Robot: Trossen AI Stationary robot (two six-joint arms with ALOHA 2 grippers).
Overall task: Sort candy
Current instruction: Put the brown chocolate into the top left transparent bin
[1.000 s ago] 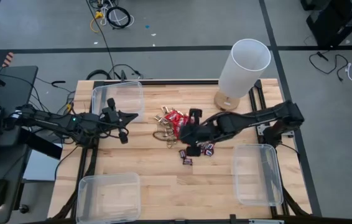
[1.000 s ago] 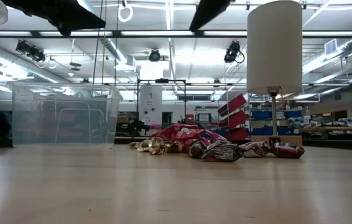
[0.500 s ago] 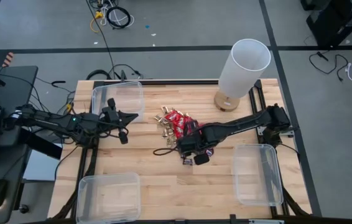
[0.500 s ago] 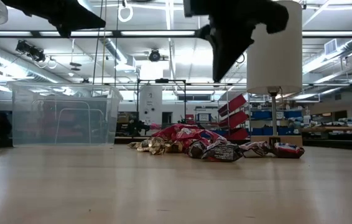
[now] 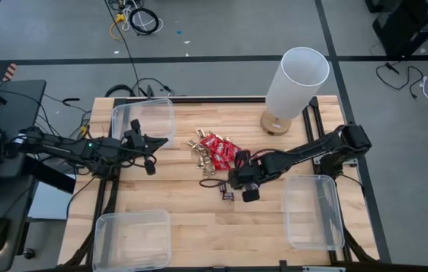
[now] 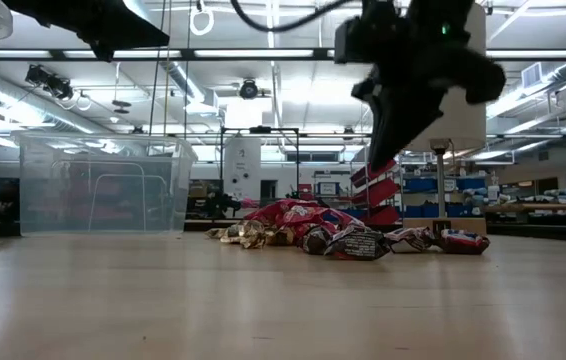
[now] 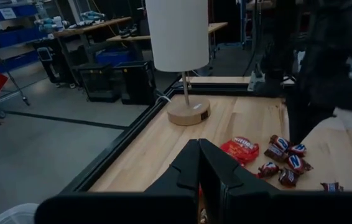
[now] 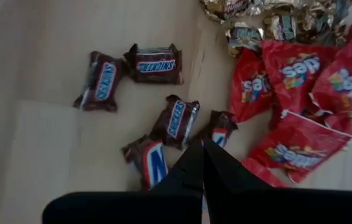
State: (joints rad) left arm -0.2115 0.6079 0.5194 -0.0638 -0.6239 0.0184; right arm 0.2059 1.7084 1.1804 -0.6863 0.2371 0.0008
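Observation:
The candy lies heaped mid-table (image 5: 214,151): red packets (image 8: 291,78), gold-foil pieces (image 8: 275,15) and dark mini bars (image 8: 179,121), with one bar apart toward the near edge (image 5: 227,195). My right gripper (image 5: 238,181) (image 8: 202,148) is shut. It hangs above the dark bars at the heap's near-right side, and in the low view (image 6: 381,160) it stands clear of the candy. My left gripper (image 5: 159,141) (image 7: 199,152) is shut and waits in the air beside the far-left bin.
Three clear bins stand on the table: far left (image 5: 144,121), near left (image 5: 132,238), near right (image 5: 312,210). A white lamp (image 5: 293,87) stands at the far edge behind the heap. Bare wood lies between the heap and the near bins.
My right gripper has come down over the candy, moving from above the heap toward the table's near edge and then a little to the right. It now hangs low over the dark bars. The candy and the left arm have kept still.

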